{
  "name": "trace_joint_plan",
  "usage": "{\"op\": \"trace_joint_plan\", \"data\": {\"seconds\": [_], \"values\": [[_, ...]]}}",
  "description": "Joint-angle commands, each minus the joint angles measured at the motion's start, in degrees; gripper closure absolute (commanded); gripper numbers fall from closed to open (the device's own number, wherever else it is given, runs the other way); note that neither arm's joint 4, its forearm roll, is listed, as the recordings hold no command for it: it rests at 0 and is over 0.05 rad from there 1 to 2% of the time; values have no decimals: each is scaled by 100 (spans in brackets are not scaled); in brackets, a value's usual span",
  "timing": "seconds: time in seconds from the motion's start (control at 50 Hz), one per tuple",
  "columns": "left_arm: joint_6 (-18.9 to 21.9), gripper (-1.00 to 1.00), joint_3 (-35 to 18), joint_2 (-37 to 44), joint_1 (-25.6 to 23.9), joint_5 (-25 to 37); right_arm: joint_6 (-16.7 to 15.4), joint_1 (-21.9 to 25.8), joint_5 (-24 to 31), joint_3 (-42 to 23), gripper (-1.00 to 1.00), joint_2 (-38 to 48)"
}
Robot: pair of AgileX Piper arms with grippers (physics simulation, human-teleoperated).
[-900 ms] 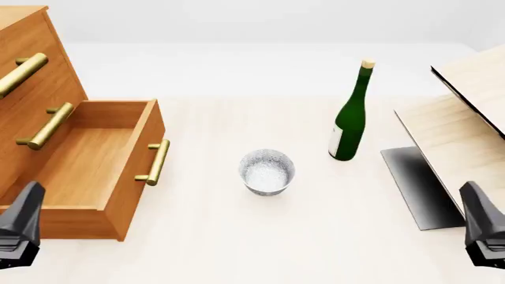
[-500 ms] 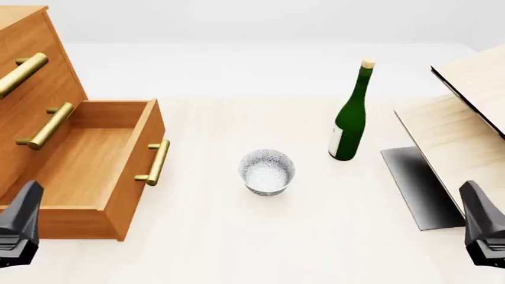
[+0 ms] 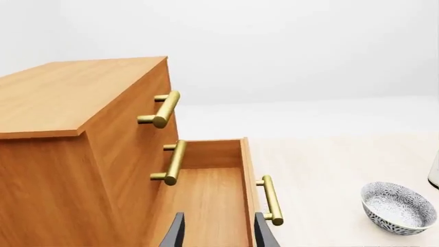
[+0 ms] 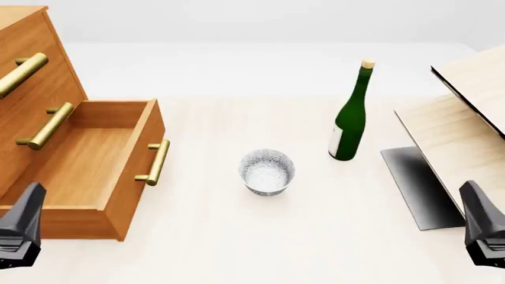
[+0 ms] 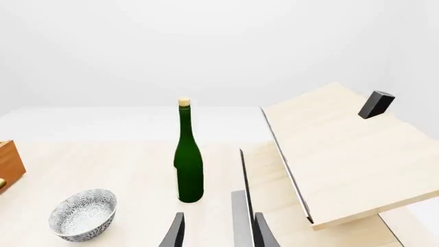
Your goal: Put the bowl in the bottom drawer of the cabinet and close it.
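Left wrist view: left gripper (image 3: 216, 231) narrowly parted, empty, over the pulled-out orange-brown wooden bottom drawer (image 3: 205, 198) of the three-drawer cabinet (image 3: 75, 154); small white grey-blue speckled bowl (image 3: 399, 208) off to the inner side, upright, mouth up

Front view: bowl (image 4: 266, 171) between both arms, roughly midway, no long axis

Right wrist view: right gripper (image 5: 216, 231) likewise slightly apart, empty; bowl (image 5: 82, 214) ahead toward the drawer side, left of the green wine bottle (image 5: 187, 157)

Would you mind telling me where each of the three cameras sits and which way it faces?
Front view: above and behind the arms, looking down the table; left gripper and right gripper at the lower corners.
Left wrist view: behind the left gripper, facing the cabinet and open bottom drawer.
Right wrist view: behind the right gripper, facing the wine bottle.
All three show the bowl.
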Motion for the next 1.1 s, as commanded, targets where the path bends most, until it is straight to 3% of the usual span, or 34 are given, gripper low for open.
{"op": "trace_joint_plan", "data": {"seconds": [0.02, 0.36, 0.76, 0.9, 1.1], "values": [[-5, -100, -16, -1, -51, 23, -5, 2, 3, -2, -100, 0], [252, -100, -77, 118, -430, 60, -4, 1, 3, -2, -100, 0], [342, -100, -339, 928, -801, -285, -4, 0, 2, -2, -100, -1], [393, -100, -475, 1690, -835, -733, -4, 1, 3, -2, -100, -1], [153, -100, -651, 2842, -802, -1294, -4, 0, 2, -2, -100, -1]]}}
